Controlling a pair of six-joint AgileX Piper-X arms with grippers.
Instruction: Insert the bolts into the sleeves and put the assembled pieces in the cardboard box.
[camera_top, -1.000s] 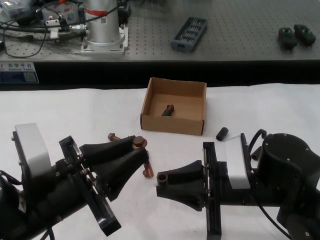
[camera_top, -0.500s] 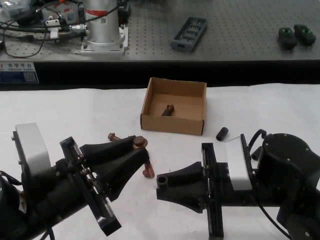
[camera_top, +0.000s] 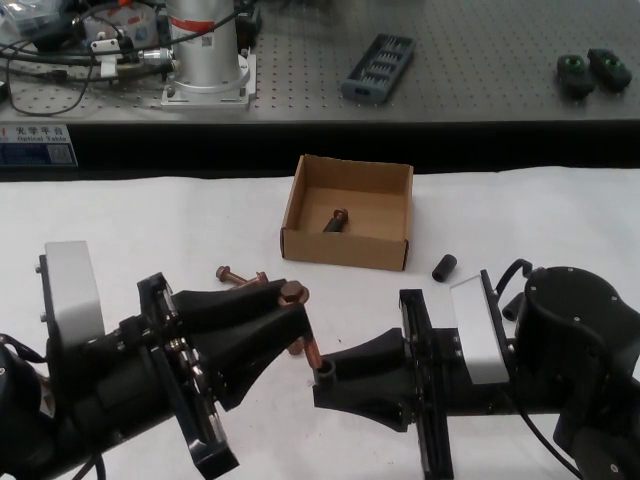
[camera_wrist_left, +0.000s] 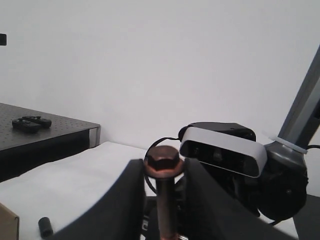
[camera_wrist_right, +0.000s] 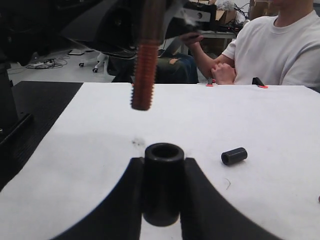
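Left hand (camera_wrist_left: 162, 175) closed on a copper-coloured bolt (camera_wrist_right: 143, 75), gripped just under the hex head, threaded end pointing down. Right hand (camera_top: 325, 372) closed around a black sleeve (camera_wrist_right: 164, 150), bore facing up. Both are held above the white-covered bench (camera_top: 150, 230), near the arms and short of the cardboard box (camera_top: 345, 250).

Bolt tip hangs above the sleeve, not yet in it. In the right wrist view the tip sits off to one side of the bore, not over it.

One assembled piece (camera_top: 336, 220) lies in the box. Two loose sleeves (camera_top: 444, 266) and some spare bolts (camera_top: 228, 272) lie on the bench.

Risks, as I judge them: lowering from this offset would land the threads on the sleeve rim – the bolt could cock in its grip, or push the sleeve askew between its fingers. A tilted shaft would likely jam partway, and a dropped piece could roll across the bench
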